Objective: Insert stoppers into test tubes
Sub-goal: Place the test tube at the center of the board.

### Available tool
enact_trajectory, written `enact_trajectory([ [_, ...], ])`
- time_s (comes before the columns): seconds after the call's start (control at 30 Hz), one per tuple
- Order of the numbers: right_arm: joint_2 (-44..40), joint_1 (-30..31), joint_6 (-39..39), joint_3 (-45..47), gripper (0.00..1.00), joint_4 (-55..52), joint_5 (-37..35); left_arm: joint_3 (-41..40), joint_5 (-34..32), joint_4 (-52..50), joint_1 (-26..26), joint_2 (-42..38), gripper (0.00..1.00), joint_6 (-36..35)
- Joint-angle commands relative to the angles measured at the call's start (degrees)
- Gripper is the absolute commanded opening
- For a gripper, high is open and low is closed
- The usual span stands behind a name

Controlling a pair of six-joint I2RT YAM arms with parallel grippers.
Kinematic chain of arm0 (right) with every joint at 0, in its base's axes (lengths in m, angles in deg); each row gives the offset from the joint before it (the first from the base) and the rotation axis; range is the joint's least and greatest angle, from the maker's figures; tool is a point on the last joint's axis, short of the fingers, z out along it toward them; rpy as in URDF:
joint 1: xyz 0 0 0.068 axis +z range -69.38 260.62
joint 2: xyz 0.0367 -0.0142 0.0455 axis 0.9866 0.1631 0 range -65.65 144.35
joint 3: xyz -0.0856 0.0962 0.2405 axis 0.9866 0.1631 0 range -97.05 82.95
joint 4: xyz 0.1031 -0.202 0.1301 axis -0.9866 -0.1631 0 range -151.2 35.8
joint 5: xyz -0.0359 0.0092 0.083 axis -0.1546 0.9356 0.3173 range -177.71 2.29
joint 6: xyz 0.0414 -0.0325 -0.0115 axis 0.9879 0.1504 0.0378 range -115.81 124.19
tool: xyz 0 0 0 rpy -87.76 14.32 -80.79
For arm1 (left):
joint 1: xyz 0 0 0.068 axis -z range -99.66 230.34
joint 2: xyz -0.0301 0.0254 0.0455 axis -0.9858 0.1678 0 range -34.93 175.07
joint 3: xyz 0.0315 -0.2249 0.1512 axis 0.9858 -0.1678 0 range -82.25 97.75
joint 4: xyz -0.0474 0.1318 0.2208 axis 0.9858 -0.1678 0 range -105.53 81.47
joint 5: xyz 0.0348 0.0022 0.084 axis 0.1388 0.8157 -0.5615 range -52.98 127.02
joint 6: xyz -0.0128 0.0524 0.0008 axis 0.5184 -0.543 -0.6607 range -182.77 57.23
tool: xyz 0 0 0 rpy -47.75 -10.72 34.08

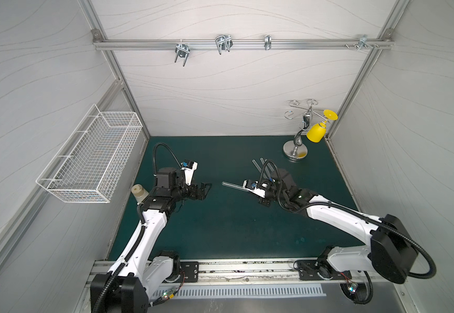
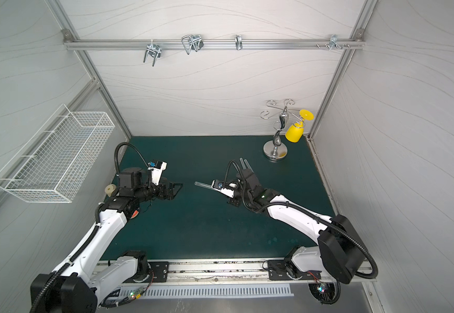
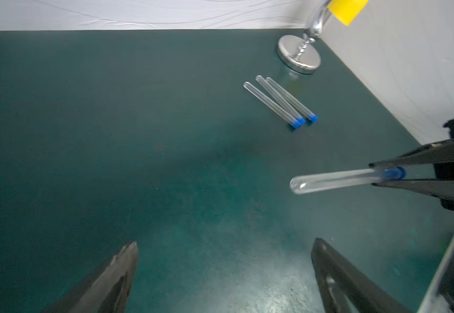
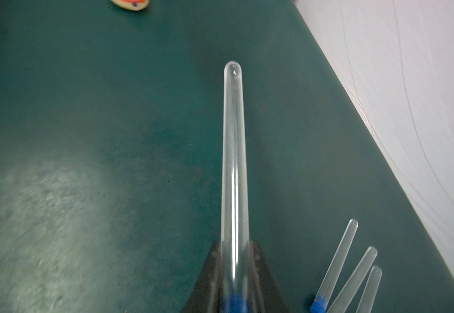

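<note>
My right gripper (image 4: 235,244) is shut on a clear test tube (image 4: 234,162) near its mouth, where a blue stopper (image 4: 235,303) sits. The tube sticks out level toward the left arm, above the mat, in both top views (image 1: 232,185) (image 2: 204,184). In the left wrist view the same tube (image 3: 334,180) and stopper (image 3: 392,173) show between the right gripper's fingers (image 3: 410,158). My left gripper (image 3: 225,242) hangs open and empty, a short gap from the tube's rounded end. Three more test tubes (image 3: 274,101) lie side by side on the mat, each with a blue stopper (image 3: 297,123) in its mouth.
A chrome stand (image 1: 295,151) with a yellow cup (image 1: 315,132) occupies the back right corner, just beyond the lying tubes (image 1: 259,164). A cream-capped bottle (image 1: 139,191) stands by the left arm. A white wire basket (image 1: 93,157) hangs on the left wall.
</note>
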Motion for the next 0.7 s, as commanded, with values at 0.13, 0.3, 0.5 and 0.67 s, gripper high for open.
enact_trajectory([
  [0.13,6.5,-0.6,26.2,5.6,0.08,16.1,-9.8,-1.9,-9.1,5.5,-0.3,-0.9,1.00,1.7],
  [0.3,14.3,-0.7,32.6,6.5,0.08,21.1,-12.4,-2.5,-9.7,6.5,-0.4,-1.0,1.00,2.8],
  [0.5,21.9,-0.4,33.0,4.7,0.09,22.8,-13.2,-2.8,-9.2,6.9,-0.4,-1.0,1.00,2.7],
  [0.67,26.5,-0.3,32.3,3.4,0.09,21.6,-14.3,-2.9,-9.2,7.1,-0.4,-1.1,1.00,2.9],
])
